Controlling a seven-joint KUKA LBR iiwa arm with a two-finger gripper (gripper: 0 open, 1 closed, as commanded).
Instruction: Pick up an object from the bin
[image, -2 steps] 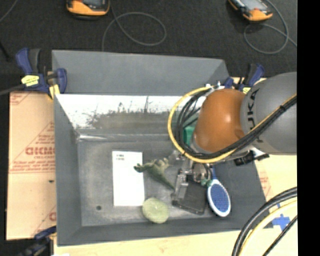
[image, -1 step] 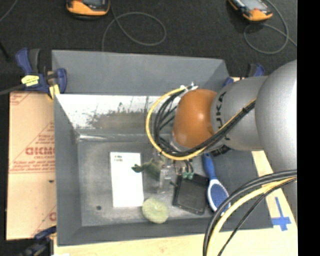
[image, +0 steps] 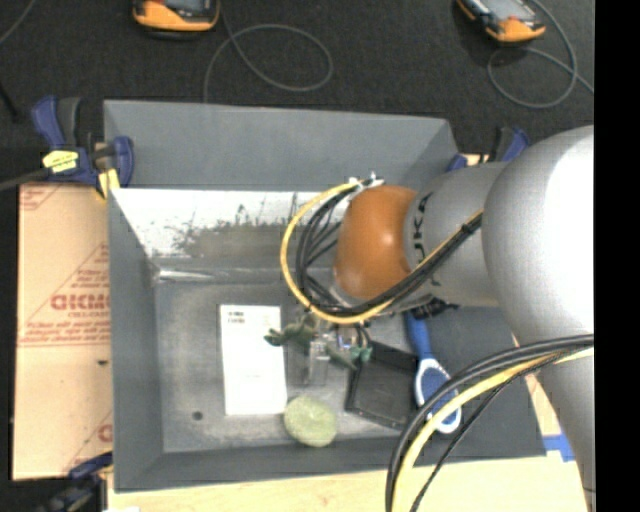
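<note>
- The end effector (image: 322, 350) is seen low in the middle of the grey bin (image: 135, 330); whether it is open or closed cannot be told.
- A small dark green thing (image: 283, 337) is seen just left of it, at a white card's (image: 250, 365) right edge.
- A pale green lump (image: 311, 421) is found just below it, near the front wall.
- A flat black box (image: 380, 395) and a blue-handled brush (image: 424, 365) are found to its right.
- Bare bin floor is left open past the card.

On the floor of the grey metal bin (image: 185, 340) are laid a white rectangular card (image: 250, 365), a pale green rounded lump (image: 312, 422), a flat black square case (image: 380, 395) and a blue-handled utensil (image: 422, 345).
</note>
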